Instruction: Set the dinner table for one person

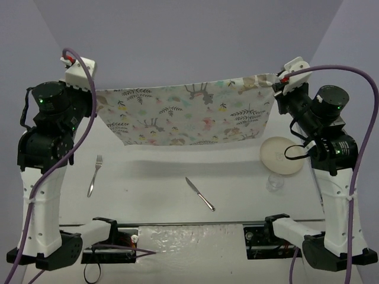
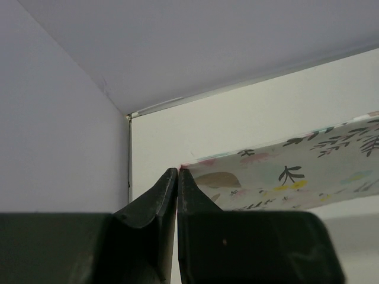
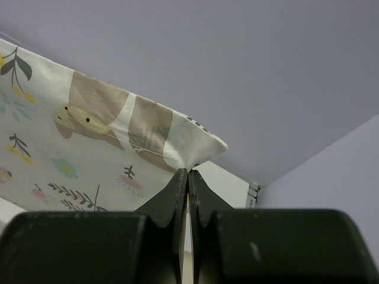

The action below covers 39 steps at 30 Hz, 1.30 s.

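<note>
A white cloth mat (image 1: 186,112) printed with pastel animals and plants hangs stretched in the air above the off-white dinner table (image 1: 154,171). My left gripper (image 1: 93,90) is shut on its left corner (image 2: 185,166). My right gripper (image 1: 277,83) is shut on its right corner (image 3: 198,155). The mat's lower edge sags toward the table. On the table lie a fork (image 1: 95,174) at the left, a knife (image 1: 199,193) at the middle front, a cream plate (image 1: 281,155) and a clear glass (image 1: 274,182) at the right.
Grey walls close in the table at the back and both sides. The table's far left corner with metal edging (image 2: 129,116) shows in the left wrist view. Cables loop round both arms. The arm bases stand at the near edge.
</note>
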### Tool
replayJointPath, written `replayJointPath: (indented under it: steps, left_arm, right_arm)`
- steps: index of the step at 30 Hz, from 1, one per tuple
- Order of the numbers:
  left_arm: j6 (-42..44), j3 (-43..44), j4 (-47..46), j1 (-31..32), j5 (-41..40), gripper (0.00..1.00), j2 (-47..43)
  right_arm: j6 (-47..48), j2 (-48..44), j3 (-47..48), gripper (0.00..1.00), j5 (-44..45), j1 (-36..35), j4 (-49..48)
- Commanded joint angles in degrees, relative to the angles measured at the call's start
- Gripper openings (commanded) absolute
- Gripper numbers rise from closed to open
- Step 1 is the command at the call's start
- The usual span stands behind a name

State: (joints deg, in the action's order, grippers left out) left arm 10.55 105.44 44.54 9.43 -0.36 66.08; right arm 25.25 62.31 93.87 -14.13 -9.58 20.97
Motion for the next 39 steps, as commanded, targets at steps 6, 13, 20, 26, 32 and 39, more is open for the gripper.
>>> replayJointPath:
  steps: [6, 13, 20, 26, 32, 39]
  left_arm:
    - [-0.45, -1.50, 0.02, -1.41, 5.75, 0.00, -8.99]
    - [2.08, -0.13, -0.14, 0.15, 3.09, 0.00, -4.93]
    - [5.44, -3.04, -3.94, 0.15, 0.88, 0.00, 4.04]
    - [6.73, -6.06, -11.13, -0.07, -0.51, 0.00, 15.84]
    - [8.22, -6.52, -18.27, -0.35, -3.54, 0.00, 30.06]
    - [8.46, 7.01, -20.79, -1.39, -8.89, 0.00, 47.93]
  right_arm:
    - [-7.67, -2.91, 1.84, 0.00, -11.67, 7.56, -1.91]
    - [-6.79, 0.17, 0.70, 0.00, -9.84, 7.56, -1.64]
    - [-5.47, 8.63, -0.29, 0.00, -7.45, 6.96, -4.46]
    - [-4.88, 17.34, -5.09, 0.00, -5.34, 5.39, -9.00]
    - [-1.82, 29.86, -8.95, 0.00, -0.01, -0.12, -14.85]
    - [-3.62, 47.54, 2.02, 0.00, 2.91, -1.74, -16.94]
